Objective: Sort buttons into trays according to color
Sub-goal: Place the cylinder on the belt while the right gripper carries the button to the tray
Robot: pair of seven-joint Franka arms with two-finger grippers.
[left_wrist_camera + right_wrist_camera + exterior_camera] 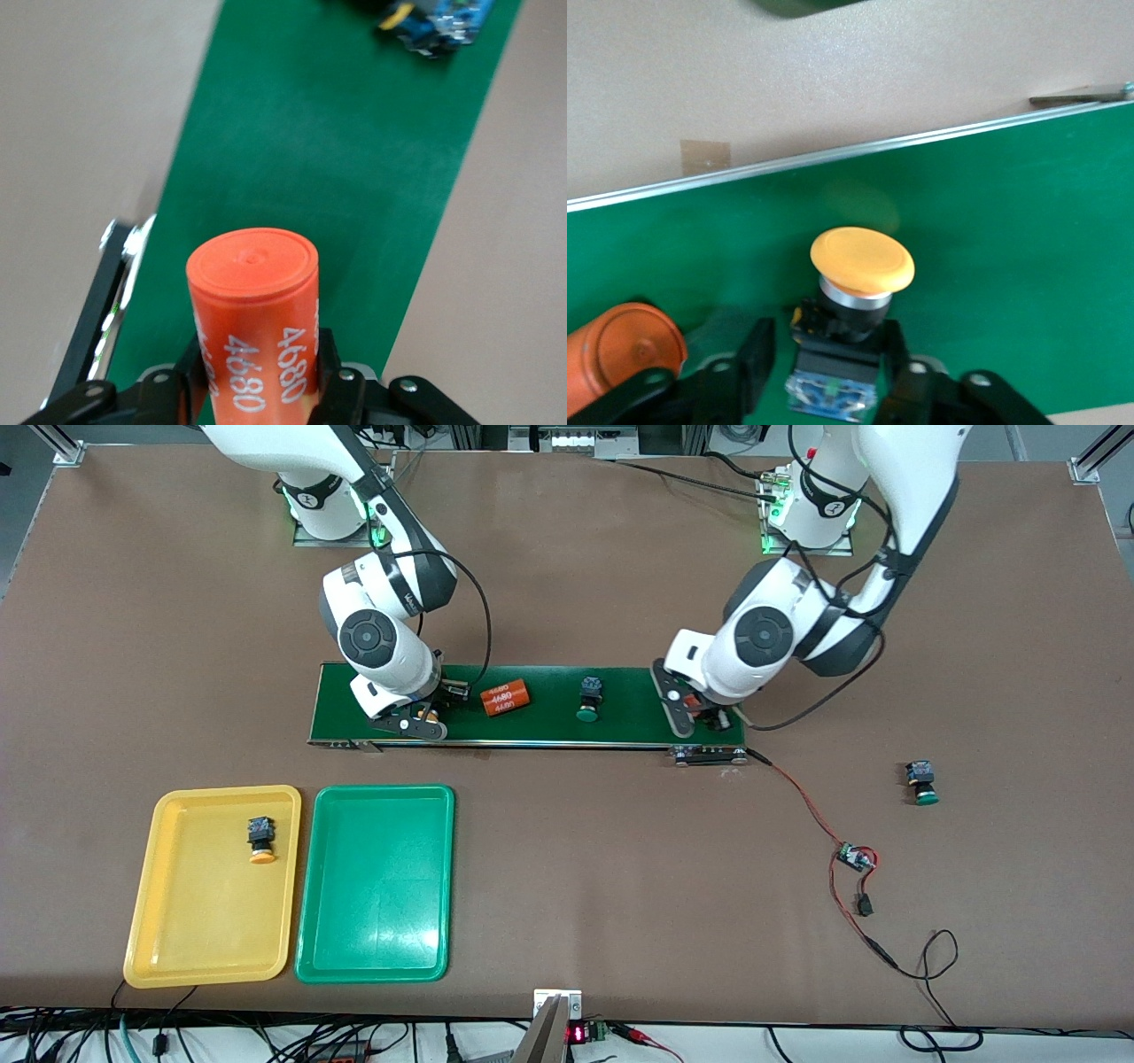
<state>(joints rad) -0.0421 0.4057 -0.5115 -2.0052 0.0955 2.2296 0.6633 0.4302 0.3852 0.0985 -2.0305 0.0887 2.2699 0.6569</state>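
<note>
My right gripper (425,710) (827,332) is down on the belt at the right arm's end. It stands open around an orange-capped button (859,266): one finger touches the body, and a thin gap shows at the other. My left gripper (700,713) (261,354) is over the belt's left-arm end, shut on an orange "4680" cylinder (252,292). A green-capped button (589,698) lies mid-belt. Another green-capped one (921,783) sits on the table toward the left arm's end. An orange-capped button (260,841) lies in the yellow tray (195,921). The green tray (376,886) beside it holds nothing.
The dark-green conveyor belt (549,726) runs between the two arms. A second orange cylinder (505,697) lies on it beside my right gripper. A small circuit board (855,857) on red wires trails from the belt's left-arm end toward the front camera.
</note>
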